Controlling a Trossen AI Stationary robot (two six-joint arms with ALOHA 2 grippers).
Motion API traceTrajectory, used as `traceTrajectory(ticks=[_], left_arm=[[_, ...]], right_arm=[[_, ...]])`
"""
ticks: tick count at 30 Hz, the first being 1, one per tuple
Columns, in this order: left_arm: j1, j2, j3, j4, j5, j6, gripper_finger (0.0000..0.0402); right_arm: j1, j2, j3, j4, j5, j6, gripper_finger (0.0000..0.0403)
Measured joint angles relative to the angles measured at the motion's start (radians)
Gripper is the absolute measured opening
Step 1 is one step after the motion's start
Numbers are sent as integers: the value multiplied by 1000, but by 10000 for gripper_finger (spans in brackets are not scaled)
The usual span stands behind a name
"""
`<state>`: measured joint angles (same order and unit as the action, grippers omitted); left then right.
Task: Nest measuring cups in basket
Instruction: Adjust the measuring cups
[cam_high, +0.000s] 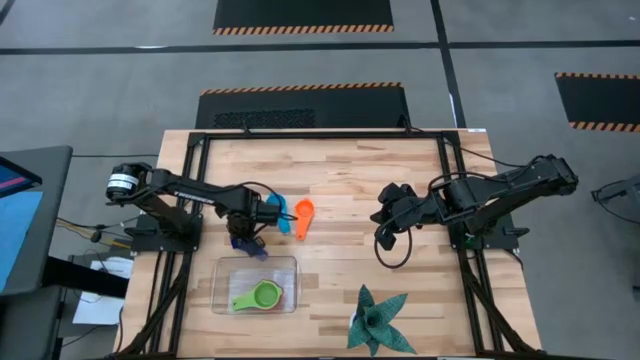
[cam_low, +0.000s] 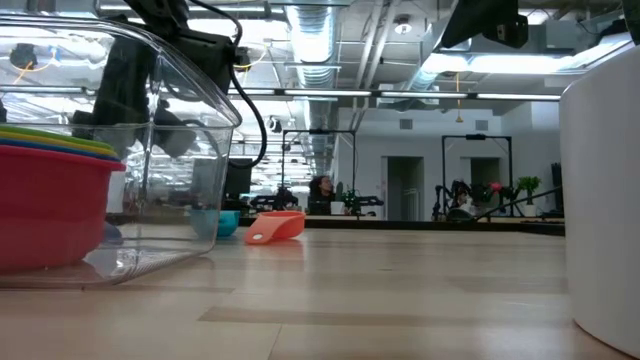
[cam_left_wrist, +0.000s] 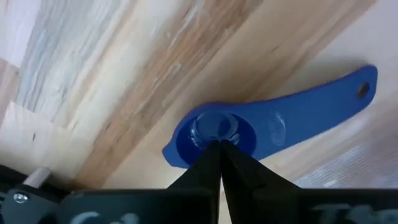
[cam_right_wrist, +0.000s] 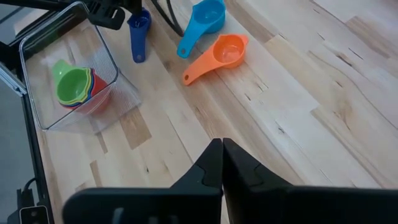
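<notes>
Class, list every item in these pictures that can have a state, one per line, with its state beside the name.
Basket: upright on the table, holding nested cups.
Nested cups: stacked in the basket, green on top.
Dark blue cup: loose on the table below the left end effector, which is shut and empty.
Light blue cup: loose on the table.
Orange cup: loose on the table, opening up.
Right end effector: shut, empty, waiting above the table.

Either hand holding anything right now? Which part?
The left hand is shut on nothing, hovering above the dark blue cup. The right hand is shut on nothing, hovering above the table.
</notes>
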<state>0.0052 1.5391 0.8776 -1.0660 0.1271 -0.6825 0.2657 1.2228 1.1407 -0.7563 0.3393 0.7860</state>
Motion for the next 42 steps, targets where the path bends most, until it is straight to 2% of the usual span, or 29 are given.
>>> traceTrajectory(ticks=[12,22,28,34,42], left_arm=[[4,1,-50,42,69,-130,0],[14,1,-51,45,-8,-88,0],[49,1,-51,44,-20,-138,0],[68,1,-51,44,49,-176,0],[56,0,-58,49,67,-203,0]], right_arm=[[0,0,0,0,1,-10,18],[0,0,0,0,1,-12,23],[0,0,0,0,1,-12,19],[0,0,0,-5,0,-12,19],[0,0,0,-78,0,-11,20]])
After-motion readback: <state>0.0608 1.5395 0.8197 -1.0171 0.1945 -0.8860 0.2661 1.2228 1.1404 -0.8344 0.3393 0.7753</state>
